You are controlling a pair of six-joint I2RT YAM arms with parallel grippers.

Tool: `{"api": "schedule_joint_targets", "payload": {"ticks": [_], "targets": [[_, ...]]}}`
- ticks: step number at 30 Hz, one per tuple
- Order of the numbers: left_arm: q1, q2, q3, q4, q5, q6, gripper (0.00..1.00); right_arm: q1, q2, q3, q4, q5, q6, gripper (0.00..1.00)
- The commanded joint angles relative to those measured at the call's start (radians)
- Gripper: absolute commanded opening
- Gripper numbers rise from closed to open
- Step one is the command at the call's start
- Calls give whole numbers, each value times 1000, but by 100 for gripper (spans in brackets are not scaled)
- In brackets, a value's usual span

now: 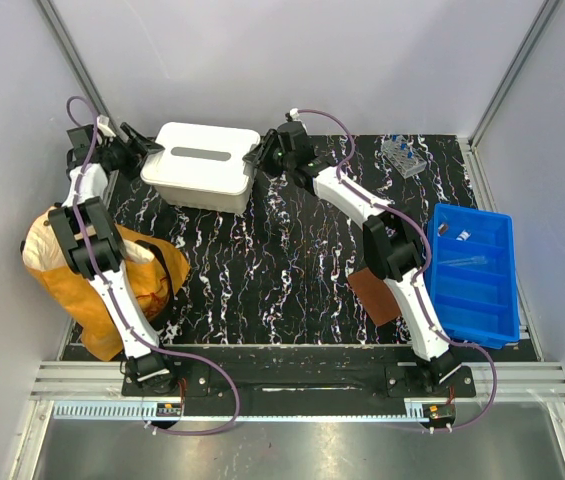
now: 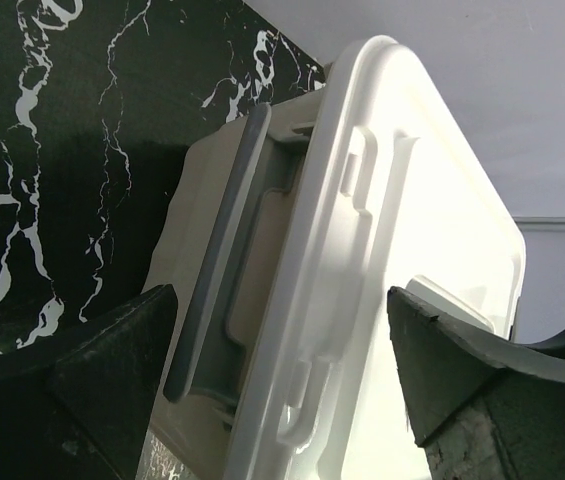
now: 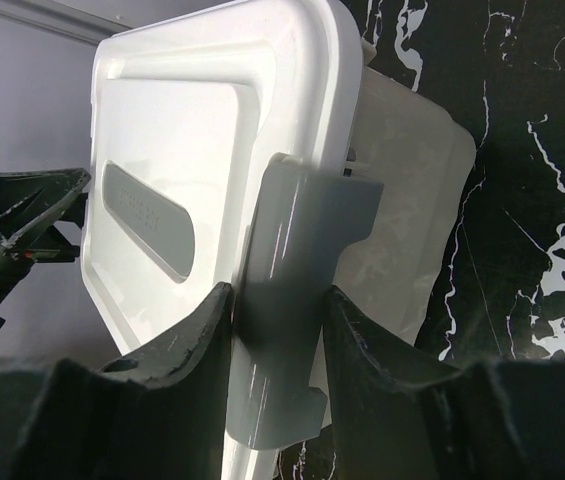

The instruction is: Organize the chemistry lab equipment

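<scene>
A white lidded box (image 1: 202, 170) stands at the back of the table. My left gripper (image 1: 148, 150) is open, its jaws straddling the box's left end (image 2: 442, 220) and the grey latch (image 2: 220, 270) there without touching. My right gripper (image 1: 262, 155) is shut on the grey latch (image 3: 297, 230) at the box's right end (image 3: 182, 120). A small clear tube rack (image 1: 404, 156) with blue-tipped pieces stands at the back right. Small pieces (image 1: 462, 235) lie in the blue bin (image 1: 507, 300). I see no silvery rod or grey stick tools.
An orange paper bag (image 1: 87, 290) lies on its side at the left edge, under the left arm. A brown flat piece (image 1: 374, 296) lies beside the right arm. Grey walls close in the back and sides.
</scene>
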Motion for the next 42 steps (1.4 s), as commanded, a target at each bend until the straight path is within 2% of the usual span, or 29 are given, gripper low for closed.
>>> {"api": "schedule_joint_targets", "payload": {"ticks": [1, 8, 12, 17, 21, 25, 29, 33, 37, 42], "targets": [[2, 23, 54, -17, -7, 4, 91, -5, 4, 67, 60, -41, -17, 26], [5, -11, 39, -91, -103, 66, 91, -19, 2, 70, 61, -43, -14, 26], [2, 5, 10, -4, 14, -8, 91, -27, 8, 75, 66, -54, -2, 26], [0, -11, -44, 145, 81, -115, 91, -27, 18, 90, 66, -69, 0, 26], [2, -20, -33, 169, 101, -131, 80, -25, 27, 104, 66, -83, 6, 26], [-1, -55, -41, 174, 79, -95, 66, -27, 36, 110, 66, -92, 12, 26], [-12, -78, -33, 141, 46, -31, 58, -25, 41, 110, 66, -94, 11, 25], [-46, -84, 11, 30, -29, 85, 56, -25, 48, 113, 64, -94, 11, 26], [-84, -57, 123, -134, -128, 225, 56, -25, 57, 119, 64, -95, 17, 25], [-121, -60, 146, -209, -233, 306, 54, -24, 74, 144, 54, -98, 26, 24]]}}
